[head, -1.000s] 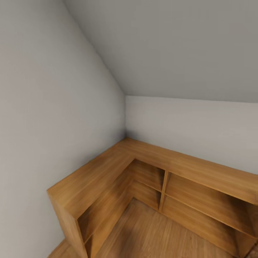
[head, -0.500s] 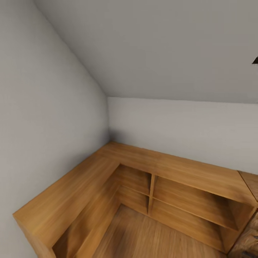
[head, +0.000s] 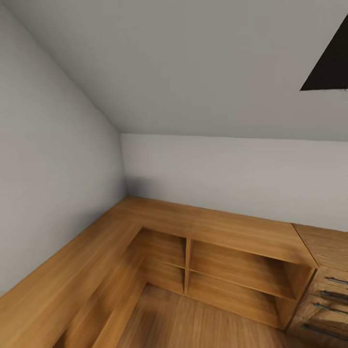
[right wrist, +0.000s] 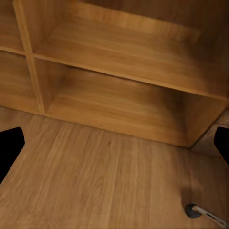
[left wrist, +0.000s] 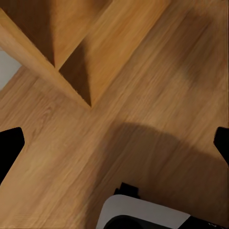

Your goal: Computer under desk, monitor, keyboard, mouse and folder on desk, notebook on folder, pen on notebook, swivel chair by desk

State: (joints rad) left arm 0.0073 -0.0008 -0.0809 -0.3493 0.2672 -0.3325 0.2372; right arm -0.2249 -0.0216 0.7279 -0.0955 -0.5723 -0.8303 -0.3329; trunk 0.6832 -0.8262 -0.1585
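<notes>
In the corner where two pale grey walls (head: 58,159) meet under a sloped ceiling, a low L-shaped light wooden cabinet (head: 208,227) with open shelves runs along both walls. Beside its right end stands a wooden drawer unit (head: 324,285) with dark bar handles. A black triangular shape (head: 331,63) cuts into the head view's upper right; what it is cannot be told. Over the wooden plank floor (left wrist: 157,95), the left pincer (left wrist: 114,145) hangs released, its dark fingertips (left wrist: 8,145) wide apart. The right pincer (right wrist: 114,145) is likewise released, facing the cabinet's shelves. The desk and folder are out of sight; of the chair, a leg with its caster shows at the right wrist view's lower right.
</notes>
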